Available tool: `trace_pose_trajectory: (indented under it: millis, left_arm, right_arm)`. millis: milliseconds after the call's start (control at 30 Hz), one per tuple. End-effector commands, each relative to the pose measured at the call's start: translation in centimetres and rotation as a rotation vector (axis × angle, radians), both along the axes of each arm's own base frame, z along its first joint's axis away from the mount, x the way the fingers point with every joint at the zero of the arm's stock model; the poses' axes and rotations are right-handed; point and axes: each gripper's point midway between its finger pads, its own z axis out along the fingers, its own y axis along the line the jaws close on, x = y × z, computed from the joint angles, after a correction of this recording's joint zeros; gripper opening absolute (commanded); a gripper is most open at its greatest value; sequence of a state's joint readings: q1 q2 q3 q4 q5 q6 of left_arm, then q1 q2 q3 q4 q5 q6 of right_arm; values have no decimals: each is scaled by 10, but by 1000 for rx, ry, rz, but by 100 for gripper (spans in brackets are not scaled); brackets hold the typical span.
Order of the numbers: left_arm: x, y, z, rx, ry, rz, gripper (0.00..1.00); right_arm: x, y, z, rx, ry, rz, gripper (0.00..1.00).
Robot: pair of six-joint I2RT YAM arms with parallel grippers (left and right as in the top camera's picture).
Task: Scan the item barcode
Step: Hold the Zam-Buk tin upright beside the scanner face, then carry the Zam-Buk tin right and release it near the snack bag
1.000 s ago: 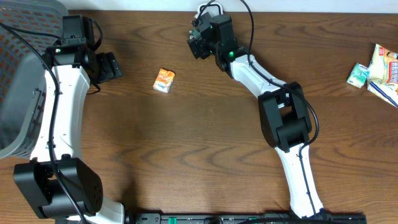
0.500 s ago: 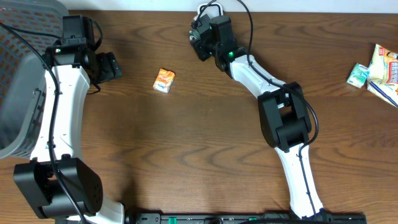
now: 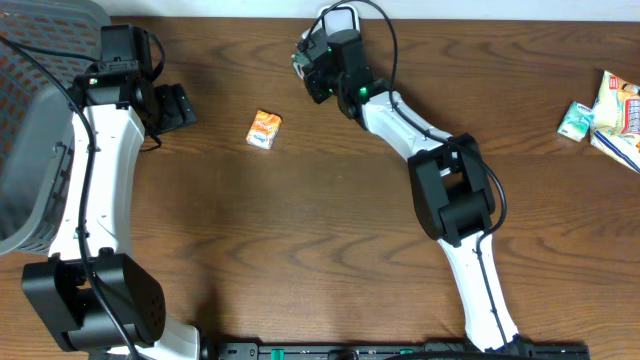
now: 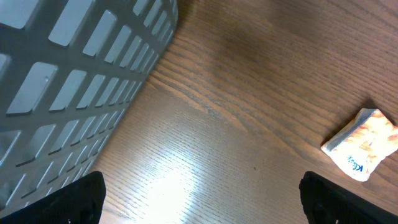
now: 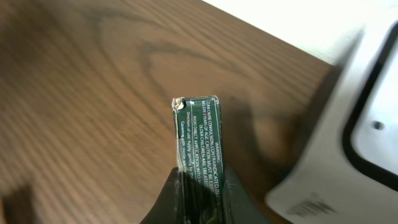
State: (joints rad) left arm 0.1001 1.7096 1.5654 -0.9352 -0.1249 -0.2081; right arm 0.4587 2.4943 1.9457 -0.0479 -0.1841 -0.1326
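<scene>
Right claw (image 3: 312,70), overhead: pressed shut at the far edge of the table (image 3: 300,230), just below the white scanner (image 3: 338,18). Against the frame one second ago, we see its jaws drawn together and the wrist swung slightly left. The left claw (image 3: 176,106) stands spread beside the grey basket (image 3: 30,130), unchanged, and an orange packet (image 3: 265,129) lies between the two arms.

Left wrist: we see the spread fingers (image 4: 68,199) at the lower corners, the basket wall at left and the orange packet at right, touching neither.

Right wrist: the fingers (image 5: 235,202) pinch the green packet (image 5: 198,134) by its near end. It juts forward from the claw, printed face toward us, with the scanner near its right side and apart from it.
</scene>
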Motion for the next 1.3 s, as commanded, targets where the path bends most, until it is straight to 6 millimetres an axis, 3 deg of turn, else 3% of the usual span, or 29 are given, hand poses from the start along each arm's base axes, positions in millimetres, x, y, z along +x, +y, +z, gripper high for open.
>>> trace_pose_trajectory:
  millis: [0, 167, 400, 567, 767, 867, 1067, 1267]
  left_arm:
    - [-1, 0, -6, -1, 18, -7, 98]
    - [-1, 0, -6, -1, 18, -7, 98]
    - [-1, 0, -6, -1, 18, -7, 97]
    - [-1, 1, -6, -1, 18, -6, 98]
    - [-1, 0, -6, -1, 18, -7, 97]
    - [-1, 0, -6, -1, 18, -7, 97]
    - [-1, 0, -6, -1, 18, -7, 97]
    - [-1, 0, -6, -1, 18, -7, 97]
  right_arm:
    - [-8, 16, 3, 47, 28, -1, 1]
    - [-8, 19, 28, 112, 35, -34, 1]
    - [-18, 21, 86, 171, 7, 1, 1]
    - [-24, 9, 128, 186, -11, -11, 1]
    - [-23, -14, 149, 178, -9, -50, 1]
    - [-11, -43, 155, 183, -9, -118, 1]
    - [12, -125, 169, 243, 32, -304, 1]
    - [15, -270, 168, 84, 45, -691, 1]
